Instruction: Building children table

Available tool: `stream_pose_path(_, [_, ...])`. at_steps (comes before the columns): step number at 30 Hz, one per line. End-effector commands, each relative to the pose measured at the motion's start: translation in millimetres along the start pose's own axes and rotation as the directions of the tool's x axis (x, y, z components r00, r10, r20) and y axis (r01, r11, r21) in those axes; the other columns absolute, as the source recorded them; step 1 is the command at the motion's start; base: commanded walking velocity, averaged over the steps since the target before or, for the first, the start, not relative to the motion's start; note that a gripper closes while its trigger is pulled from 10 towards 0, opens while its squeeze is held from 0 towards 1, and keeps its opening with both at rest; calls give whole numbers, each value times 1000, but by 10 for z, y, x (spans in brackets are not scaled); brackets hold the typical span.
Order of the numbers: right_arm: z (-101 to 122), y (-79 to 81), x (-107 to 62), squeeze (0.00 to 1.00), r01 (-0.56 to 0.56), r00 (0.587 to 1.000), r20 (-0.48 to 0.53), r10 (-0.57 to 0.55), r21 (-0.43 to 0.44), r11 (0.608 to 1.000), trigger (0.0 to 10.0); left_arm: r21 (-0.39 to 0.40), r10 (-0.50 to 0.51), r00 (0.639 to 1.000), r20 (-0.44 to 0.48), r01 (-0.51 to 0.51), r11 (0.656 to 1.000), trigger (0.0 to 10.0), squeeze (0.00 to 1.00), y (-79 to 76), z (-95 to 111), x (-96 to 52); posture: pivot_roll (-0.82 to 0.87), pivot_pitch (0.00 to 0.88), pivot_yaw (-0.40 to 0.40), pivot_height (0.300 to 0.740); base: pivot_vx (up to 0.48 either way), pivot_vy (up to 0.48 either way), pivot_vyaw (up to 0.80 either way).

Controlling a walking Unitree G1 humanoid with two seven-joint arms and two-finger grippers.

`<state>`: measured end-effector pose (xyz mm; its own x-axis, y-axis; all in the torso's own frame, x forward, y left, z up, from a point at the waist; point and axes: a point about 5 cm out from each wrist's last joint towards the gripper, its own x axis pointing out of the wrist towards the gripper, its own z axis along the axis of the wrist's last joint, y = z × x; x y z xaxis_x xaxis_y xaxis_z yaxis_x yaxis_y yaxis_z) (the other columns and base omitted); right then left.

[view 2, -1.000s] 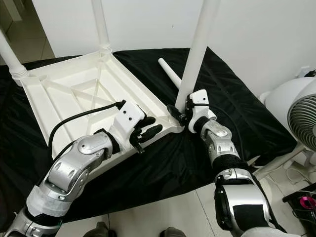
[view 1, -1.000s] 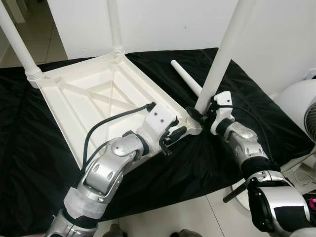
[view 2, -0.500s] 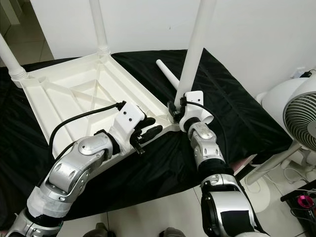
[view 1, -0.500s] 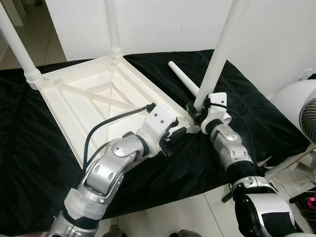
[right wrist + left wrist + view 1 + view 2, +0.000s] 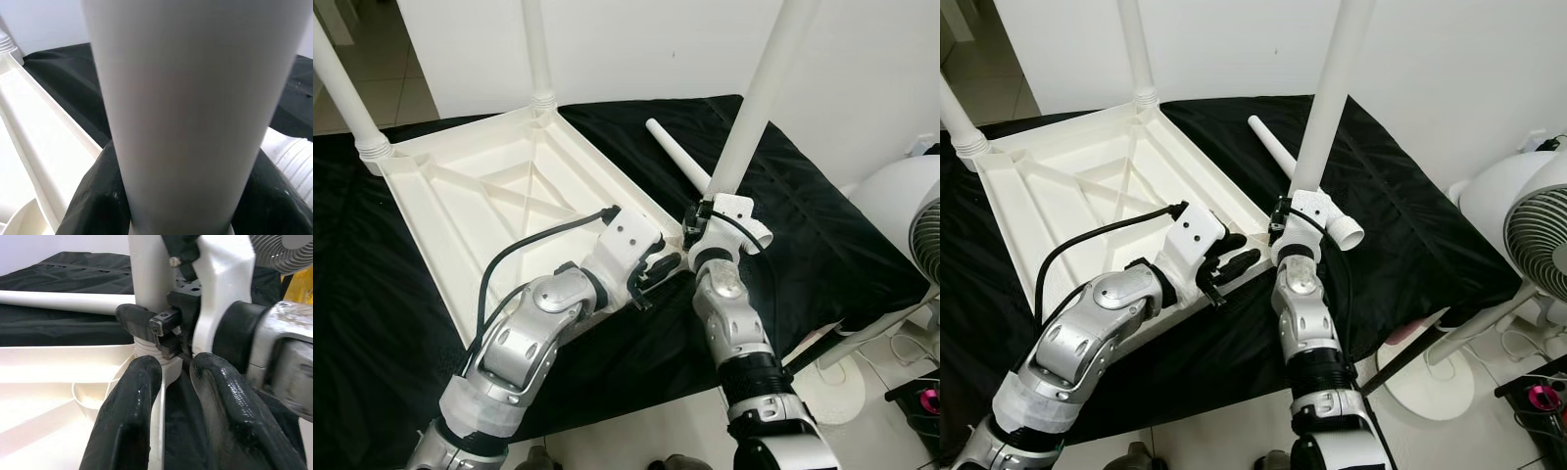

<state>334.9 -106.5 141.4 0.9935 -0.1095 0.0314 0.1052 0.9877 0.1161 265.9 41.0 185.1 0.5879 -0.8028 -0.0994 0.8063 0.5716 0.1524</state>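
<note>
Nearest the camera, the left gripper (image 5: 656, 274) hovers open by the near rim of the upturned white tabletop (image 5: 480, 196), its two fingers (image 5: 127, 406) apart and holding nothing. Just beside it, the right gripper (image 5: 698, 223) grips the base of the third leg (image 5: 754, 108), which stands upright in the near corner socket (image 5: 146, 352). Beyond, a fourth leg (image 5: 677, 155) lies loose on the black cloth (image 5: 803, 225); two fitted legs (image 5: 536, 49) rise at the far corners. Probable risk: if the leg tilts while turned, its ribbed end may cross-thread or jam, and torque could slide the tabletop.
</note>
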Motion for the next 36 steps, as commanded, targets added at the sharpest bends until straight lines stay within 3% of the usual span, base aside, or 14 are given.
stream_pose_path(1, [-55, 18, -16, 0, -19, 999, -27, 19, 16, 1000, 10000, 5, 36, 999, 0, -36, 999, 10000, 0, 28, -2, 7, -59, 0, -4, 740, 0, 0, 0])
stream_pose_path(3, [-45, 10, -12, 0, -23, 999, -24, 23, 17, 1000, 10000, 6, 36, 999, 1, -36, 999, 10000, 0, 28, 1, 7, -59, 0, -4, 740, 0, 0, 0])
stream_pose_path(4, [-5, -20, -20, 1000, -25, 1000, -11, 25, 27, 999, 10000, 9, 36, 999, 2, -36, 999, 10000, 0, 32, 1, 11, -62, 0, -1, 740, 0, 0, 0])
stream_pose_path(8, [35, -52, -24, 1000, -37, 999, 8, 36, 32, 999, 10000, 11, 36, 999, 3, -36, 999, 10000, 0, 35, 0, 14, -62, 0, -1, 740, 0, 0, 0])
stream_pose_path(13, [116, -175, 28, 1000, -144, 989, 33, 143, 43, 989, 10000, 14, 38, 999, 1, -38, 999, 10000, 0, 43, -2, 3, -62, 0, 1, 740, 0, 0, 0])
stream_pose_path(15, [127, -235, 45, 1000, -198, 980, 30, 198, 0, 980, 10000, 20, 35, 999, -2, -35, 999, 10000, 0, 44, -5, -3, -59, 0, 1, 740, 0, 0, 0])
stream_pose_path(16, [112, -254, 47, 855, -237, 971, 9, 237, 7, 971, 10000, 22, 34, 999, -3, -34, 999, 10000, 0, 45, -5, -5, -59, 0, 1, 740, 0, 0, 0])
stream_pose_path(17, [101, -265, 45, 855, -263, 965, -5, 263, 17, 965, 10000, 23, 34, 999, -3, -34, 999, 10000, 0, 46, -5, -6, -59, 0, 1, 740, 0, 0, 0])
stream_pose_path(18, [103, -290, 41, 0, -305, 952, -8, 305, 4, 952, 10000, 24, 35, 999, -3, -35, 999, 10000, 0, 50, -3, -6, -58, 0, 0, 740, 0, 0, 0])
stream_pose_path(20, [107, -307, 37, 0, -332, 943, -9, 332, -8, 943, 10000, 25, 36, 999, -2, -36, 999, 10000, 0, 52, -1, -6, -58, 0, 0, 740, 0, 0, 0])
stream_pose_path(21, [125, -361, 31, 0, -411, 910, 11, 414, -96, 906, 10000, 26, 38, 999, -1, -38, 999, 10000, 0, 60, 7, -2, -59, 0, 2, 740, 0, 0, 0])
stream_pose_path(26, [117, -405, 39, 0, -450, 891, 1, 453, -115, 885, 10000, 27, 38, 999, 1, -38, 999, 10000, 0, 61, 12, 4, -58, 0, 2, 740, 0, 0, 0])
stream_pose_path(33, [152, -491, 196, 0, -648, 759, -81, 647, -190, 737, 10000, 30, 24, 1000, 8, -25, 999, 10000, 0, 34, 31, 37, -59, 0, 8, 740, 0, 0, 0])
stream_pose_path(36, [153, -501, 212, 0, -659, 749, -92, 656, -200, 725, 10000, 30, 23, 1000, 9, -24, 999, 10000, 0, 31, 37, 41, -55, 0, 7, 740, 0, 0, 0])
